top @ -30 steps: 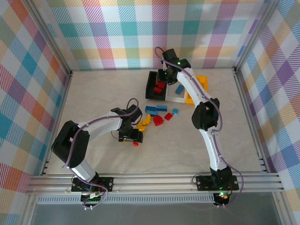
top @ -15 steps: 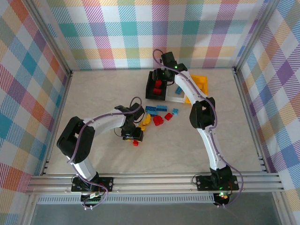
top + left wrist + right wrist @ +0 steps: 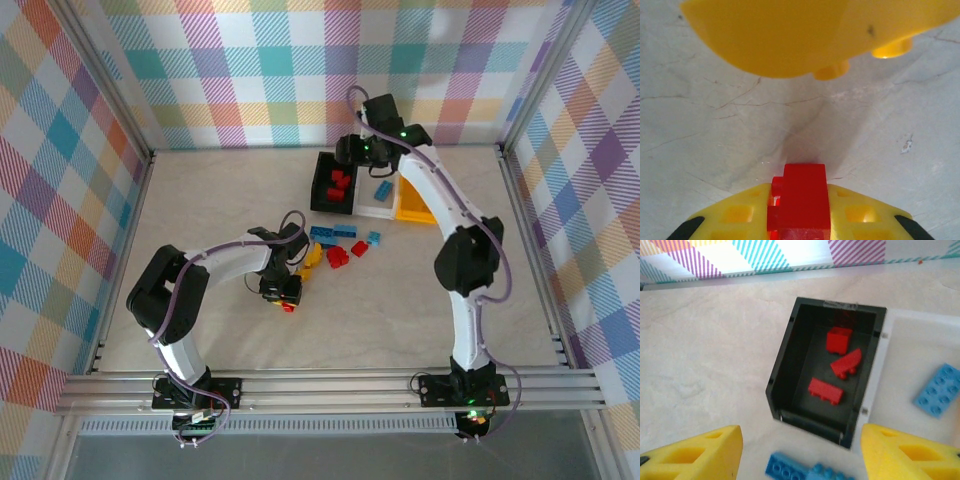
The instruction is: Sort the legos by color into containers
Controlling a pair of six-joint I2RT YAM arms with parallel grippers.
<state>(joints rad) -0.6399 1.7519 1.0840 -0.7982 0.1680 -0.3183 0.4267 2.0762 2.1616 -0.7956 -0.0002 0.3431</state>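
Three red bricks (image 3: 846,363) are seen lying inside the black bin (image 3: 785,371), which is set right against the white bin (image 3: 900,365); one blue brick (image 3: 936,390) lies there. Further blue bricks (image 3: 799,469) are seen on the table (image 3: 705,350), between the widely parted yellow fingers (image 3: 705,450).

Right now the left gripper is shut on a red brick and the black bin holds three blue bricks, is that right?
Not quite. The three bricks in the black bin are red, not blue, as the right wrist view shows. The left gripper is shut on a red brick, as you said.
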